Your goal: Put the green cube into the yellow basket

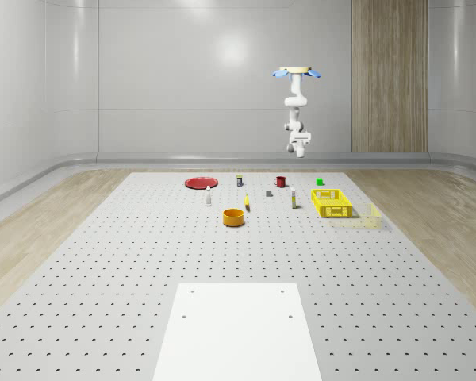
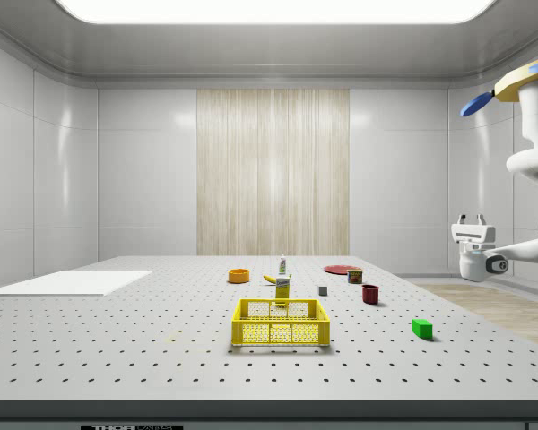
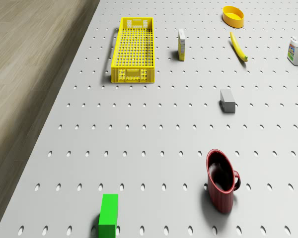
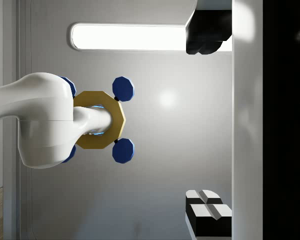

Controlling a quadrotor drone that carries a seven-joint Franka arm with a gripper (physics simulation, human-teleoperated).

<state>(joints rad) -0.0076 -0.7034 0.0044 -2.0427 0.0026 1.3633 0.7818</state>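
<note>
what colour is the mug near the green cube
Dark red, with a dark inside. The mug shows best in the drone view, beside the green cube.

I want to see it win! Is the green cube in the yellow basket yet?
Not yet. The green cube sits on the table, apart from the yellow basket.

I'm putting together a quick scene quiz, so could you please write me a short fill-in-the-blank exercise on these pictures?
1. The cube on the table is ____ in colour.
2. The yellow basket holds ____ objects.
3. The drone hovers high in the ____.
4. In the side view, the gripper points ____, toward the ceiling.

Missing words: green; no; air; up
</note>
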